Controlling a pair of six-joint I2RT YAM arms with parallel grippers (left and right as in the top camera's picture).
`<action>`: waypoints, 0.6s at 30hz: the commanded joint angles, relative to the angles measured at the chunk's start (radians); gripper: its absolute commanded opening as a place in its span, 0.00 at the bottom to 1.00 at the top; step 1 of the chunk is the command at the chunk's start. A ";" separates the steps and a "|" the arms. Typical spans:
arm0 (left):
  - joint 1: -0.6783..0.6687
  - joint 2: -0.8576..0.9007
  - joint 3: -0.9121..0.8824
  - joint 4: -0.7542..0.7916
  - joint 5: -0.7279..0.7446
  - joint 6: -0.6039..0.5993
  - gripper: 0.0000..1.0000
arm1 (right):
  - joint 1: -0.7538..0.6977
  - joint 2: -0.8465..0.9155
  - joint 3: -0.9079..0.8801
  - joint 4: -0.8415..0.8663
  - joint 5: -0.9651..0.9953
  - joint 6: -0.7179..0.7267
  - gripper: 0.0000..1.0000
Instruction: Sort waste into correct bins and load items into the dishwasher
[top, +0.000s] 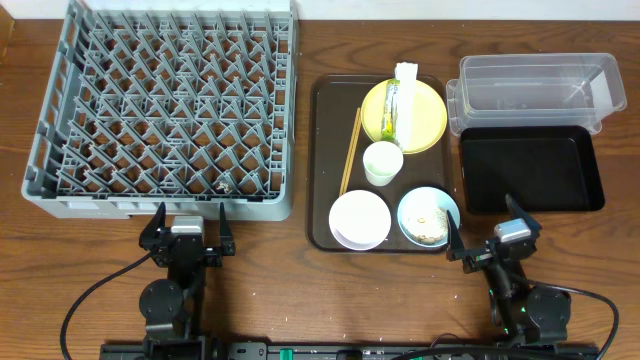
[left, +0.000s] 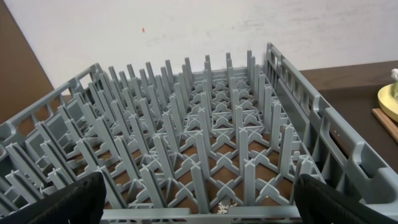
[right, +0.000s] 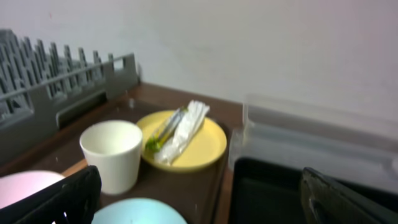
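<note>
- Desk (top: 300, 290) of dark wood carries everything.
- Dish rack (top: 90, 203), grey, sits at the far left; a few pale crumbs lie among its pegs near the front wall.
- Brown serving tray (top: 325, 130) lies just right of the rack and holds all the tableware.
- Clear tub (top: 535, 100) stands at the far right, with the black tray (top: 530, 170) touching its near side; each shows a bare floor.
- Left tool (top: 192, 210) hovers at the rack's front wall, jaws spread wide and holding nothing.
- Right tool (top: 481, 222) sits by the brown tray's near right corner, jaws likewise wide and holding nothing.
- Yellow plate (top: 430, 110) is at the tray's far end, carrying the green-and-yellow wrapper (top: 392, 110) and, right of it, the white paper strip (top: 408, 100) overhanging the far rim.
- White bowl (top: 360, 218) sits at the near end.
- Light blue bowl (top: 450, 208) beside it holds the rice scraps (top: 428, 225).
- White cup (top: 383, 162) stands upright between plate and bowls.
- Chopsticks (top: 351, 150) lie together left of plate and cup.
</note>
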 joint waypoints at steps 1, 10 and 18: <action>-0.004 -0.006 -0.016 -0.035 0.010 0.013 0.98 | 0.008 -0.005 0.000 0.037 -0.077 -0.009 0.99; -0.004 -0.006 -0.016 -0.035 0.010 0.013 0.98 | 0.008 0.003 0.108 -0.023 -0.091 0.005 0.99; -0.004 -0.006 -0.016 -0.035 0.010 0.013 0.98 | 0.008 0.183 0.356 -0.095 -0.122 -0.018 0.99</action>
